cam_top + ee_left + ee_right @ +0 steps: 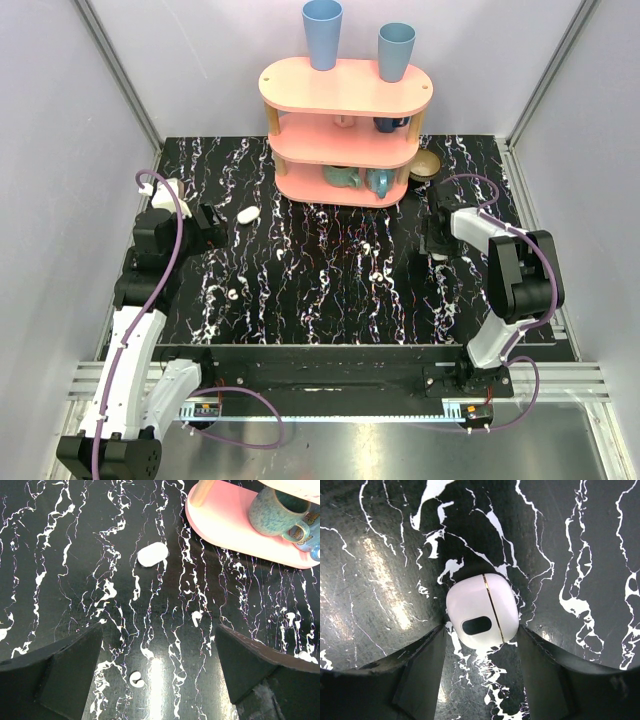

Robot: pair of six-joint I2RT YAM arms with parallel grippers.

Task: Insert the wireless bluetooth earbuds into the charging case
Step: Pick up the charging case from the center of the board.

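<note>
The charging case (480,611), white and glossy with a thin gold seam and a dark oval on its face, lies on the black marbled table (330,290). My right gripper (481,627) is shut on the case, a fingertip pressed against each side. In the top view the right gripper (437,243) points down at the table's right side and hides the case. My left gripper (159,630) hangs open over the table's left part, nothing between its fingers. Small white earbuds lie loose: one curled earbud (136,679) near the left finger, another earbud (197,617) further out.
A white oval capsule (152,554) lies beyond the left gripper, seen too in the top view as the capsule (247,214). A pink three-tier shelf (345,88) at the back carries two blue cups (322,33) and mugs (274,511). A round wooden piece (427,163) sits beside it.
</note>
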